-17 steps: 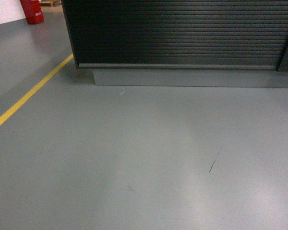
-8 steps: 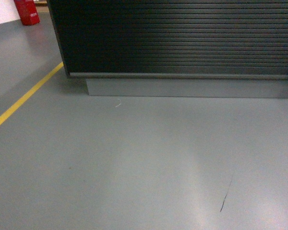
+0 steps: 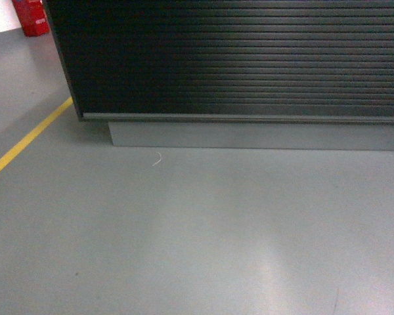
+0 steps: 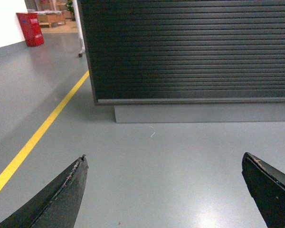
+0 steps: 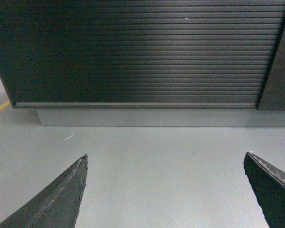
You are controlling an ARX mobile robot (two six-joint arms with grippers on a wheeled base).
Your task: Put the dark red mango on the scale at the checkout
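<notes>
Dark brown-black checkout (image 3: 236, 59) with horizontally slatted front fills the top of the head view; slats run left-right, long axis across the frame, front face square to the camera, sitting on a recessed grey plinth (image 3: 256, 136). Only its front shows, not the worktop surface, and the mango and scale show in no view. Grey glossy floor (image 3: 197, 236) below the checkout, with a small white curled scrap (image 3: 157, 159) just in front of the plinth's left end. Yellow floor line (image 3: 26, 141) runs diagonally left of the checkout; red box (image 3: 30, 16) beyond its left corner. Left wrist view adds the left hand (image 4: 164, 164), fingers wide apart, holding nothing. Right wrist view shows the right hand (image 5: 165, 164), also spread and empty, plus a dark vertical panel (image 5: 280, 61) at the checkout's right end.
</notes>
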